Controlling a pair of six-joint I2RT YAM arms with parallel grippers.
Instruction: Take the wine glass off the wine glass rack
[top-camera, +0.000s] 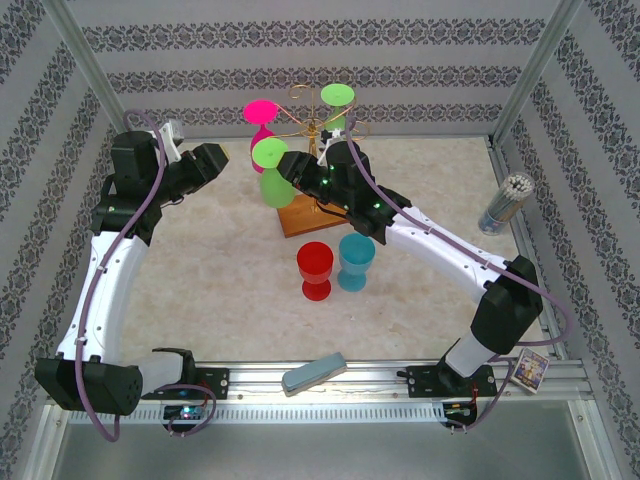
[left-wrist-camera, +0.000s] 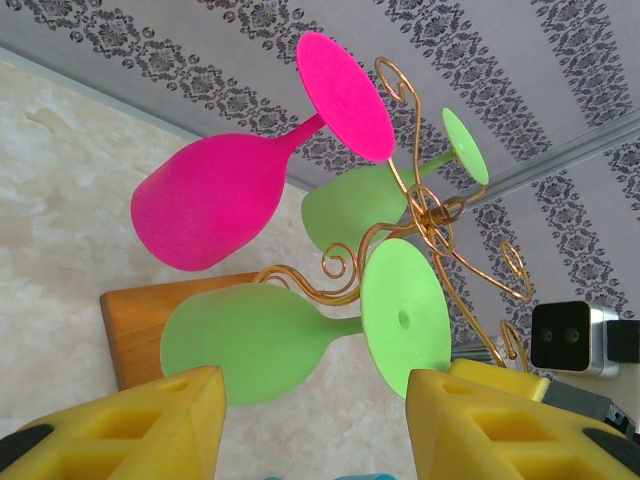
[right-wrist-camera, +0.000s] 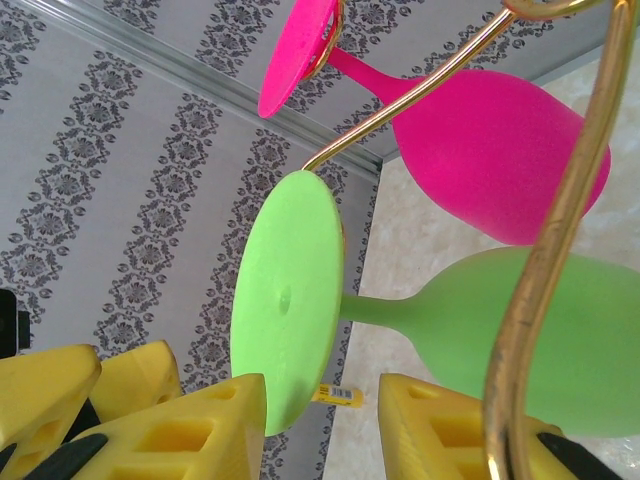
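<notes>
- While the wine glass rack (top-camera: 302, 214) stands near the table's (top-camera: 200, 260) far edge, a green wine glass (right-wrist-camera: 285, 300) hangs upside down on it.
- Right gripper (right-wrist-camera: 322, 405): jaws partly apart, at that glass's foot rim.
- Left gripper (left-wrist-camera: 315, 400): jaws half open, holding nothing.

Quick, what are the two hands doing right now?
Left hand: open, holding nothing.
Right hand: open, fingers either side of the green wine glass at its foot.
</notes>
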